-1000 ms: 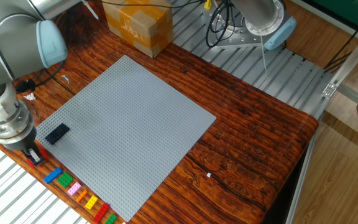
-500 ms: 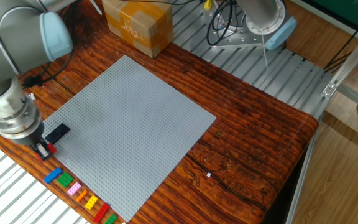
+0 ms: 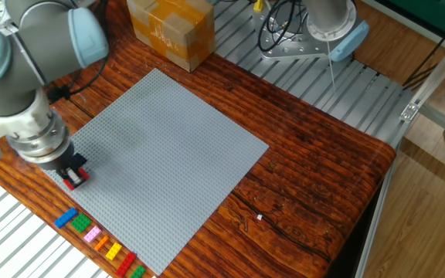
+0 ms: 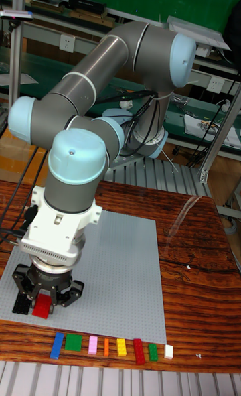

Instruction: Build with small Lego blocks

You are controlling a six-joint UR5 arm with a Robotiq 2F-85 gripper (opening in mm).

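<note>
Closed brown cardboard box (image 3: pixel 170 31) at the table's far edge, contents hidden. Grey baseplate (image 3: pixel 168 154) flat on the wooden table (image 3: pixel 315 154), with a black brick (image 4: pixel 21 305) near its front-left corner. Gripper (image 4: pixel 43 307) low over that corner, jaws narrowed on a red brick (image 3: pixel 73 179) held between the fingers, just beside the black one; contact with the plate impossible to tell. Remaining small bricks (image 4: pixel 110 347) lined up on the wood along the plate's near edge: blue, green, pink, orange, yellow, red, green, white.
</note>
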